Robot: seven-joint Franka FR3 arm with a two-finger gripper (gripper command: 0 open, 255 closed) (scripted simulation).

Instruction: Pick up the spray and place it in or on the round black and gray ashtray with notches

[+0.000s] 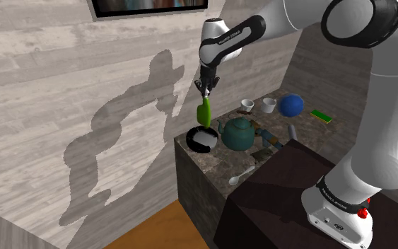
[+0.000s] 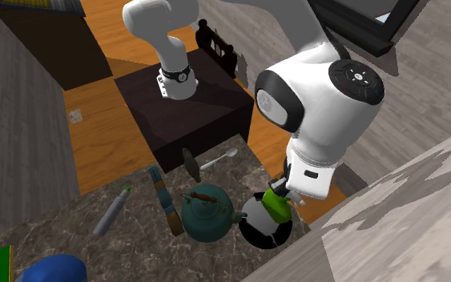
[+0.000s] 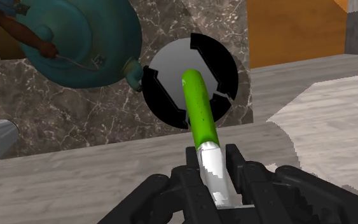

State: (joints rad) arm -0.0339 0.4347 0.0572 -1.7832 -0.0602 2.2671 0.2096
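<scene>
One white arm is seen rising from a dark box stand and reaching across to the far end of a marble counter, which abuts a pale plank wall. On the counter, a teal teapot with a dark handle is noted just beside the ashtray, its spout turned toward the dish in the wrist view. A blue ball is placed further back, well apart from the teapot. The ashtray is recorded at the counter's corner nearest the wall: round, black notched rim, grey inside. The black gripper is held above it, pointing down, with its two fingers closed part-way against the white cap end of the spray, which is clasped between them. The spray, a green bottle, is hung nearly upright from the gripper with its green end lowest, directly over the grey middle of the ashtray and close above it; contact with the dish cannot be made out. In the second exterior view the bottle is seen over the ashtray's rim, near the teapot's spout. Two small white cups are set side by side near the ball. A pale spoon is laid by the counter's edge closest to the stand.
</scene>
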